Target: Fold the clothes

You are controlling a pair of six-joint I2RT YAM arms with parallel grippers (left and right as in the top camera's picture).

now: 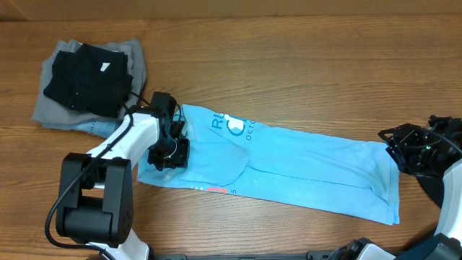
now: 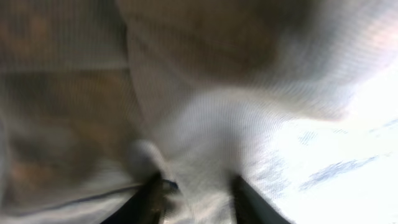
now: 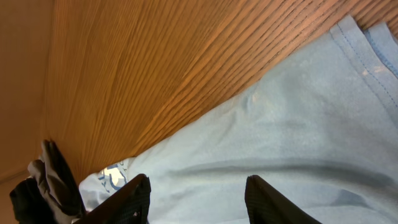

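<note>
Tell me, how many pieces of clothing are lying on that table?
4: a sky-blue shirt stretched across the middle, and a black garment lying on top of a grey garment and a blue one at the left. More may be hidden under that pile.

Sky-blue shirt [image 1: 303, 162] lies folded in a long strip; near its lettered end, black garment [image 1: 83, 79] atop grey garment [image 1: 54, 112].

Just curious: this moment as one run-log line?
blue shirt: long folded strip on table | left gripper: at lettered end, grip unclear | right gripper: open, by other end
</note>
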